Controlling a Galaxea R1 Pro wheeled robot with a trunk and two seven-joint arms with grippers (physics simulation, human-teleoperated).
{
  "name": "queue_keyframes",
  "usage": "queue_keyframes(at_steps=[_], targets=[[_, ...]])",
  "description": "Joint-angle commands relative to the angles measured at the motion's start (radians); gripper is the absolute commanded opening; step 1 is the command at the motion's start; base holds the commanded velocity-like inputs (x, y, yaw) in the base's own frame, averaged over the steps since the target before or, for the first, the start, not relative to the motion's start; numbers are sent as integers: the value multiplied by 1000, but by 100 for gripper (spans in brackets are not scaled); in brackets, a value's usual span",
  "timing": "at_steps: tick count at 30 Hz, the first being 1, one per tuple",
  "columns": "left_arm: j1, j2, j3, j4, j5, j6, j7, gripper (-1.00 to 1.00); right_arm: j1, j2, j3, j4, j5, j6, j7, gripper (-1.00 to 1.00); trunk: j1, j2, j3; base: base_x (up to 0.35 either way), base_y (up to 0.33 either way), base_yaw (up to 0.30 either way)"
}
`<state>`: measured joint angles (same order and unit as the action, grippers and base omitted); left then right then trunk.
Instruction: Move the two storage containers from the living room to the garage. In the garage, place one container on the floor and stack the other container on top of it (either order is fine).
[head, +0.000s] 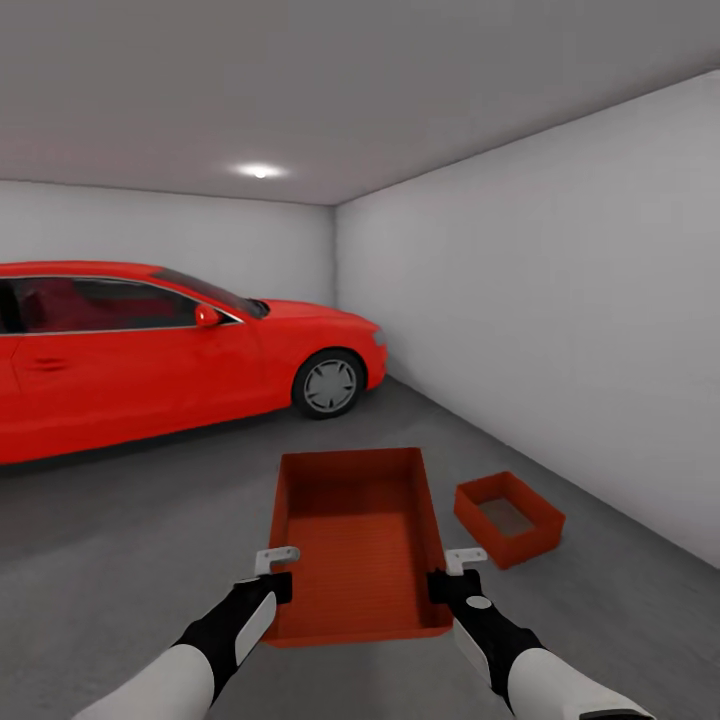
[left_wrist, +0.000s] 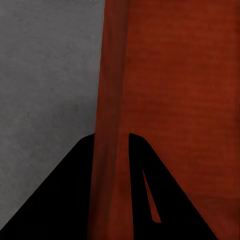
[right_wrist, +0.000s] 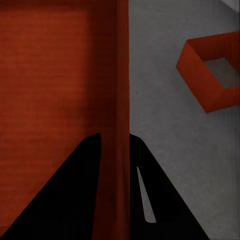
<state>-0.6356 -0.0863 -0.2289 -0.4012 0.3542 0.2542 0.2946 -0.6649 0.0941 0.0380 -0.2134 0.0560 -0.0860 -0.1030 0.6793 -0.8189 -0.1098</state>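
My left gripper (head: 277, 560) and right gripper (head: 464, 563) each pinch a thin side wall of the held container (head: 355, 540), so its outer faces stay hidden from me; the car (head: 150, 350) is cut off at the frame edge. Both bins are plain, orange-red, rectangular. The second container (head: 508, 518) sits right of the held one on the speckled grey floor (head: 130, 540), near the white wall (head: 560, 300).

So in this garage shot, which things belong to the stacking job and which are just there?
Part of the job:
- held container, walls pinched by left gripper and right gripper
- second container on the floor by the right wall

Just there:
- red car
- ceiling light
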Motion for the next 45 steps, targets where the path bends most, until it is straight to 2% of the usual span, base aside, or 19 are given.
queue_keyframes(at_steps=[1,45], targets=[[-1,70,66,-5,-29,-9,15,-100,-1,0,-21,3,4,-3,-49,-100,1,-1,-2,323,161,-284],[-1,71,66,-5,-29,-9,15,-100,-1,-1,-21,3,4,-3,-49,-100,1,-1,-2,323,165,-284]])
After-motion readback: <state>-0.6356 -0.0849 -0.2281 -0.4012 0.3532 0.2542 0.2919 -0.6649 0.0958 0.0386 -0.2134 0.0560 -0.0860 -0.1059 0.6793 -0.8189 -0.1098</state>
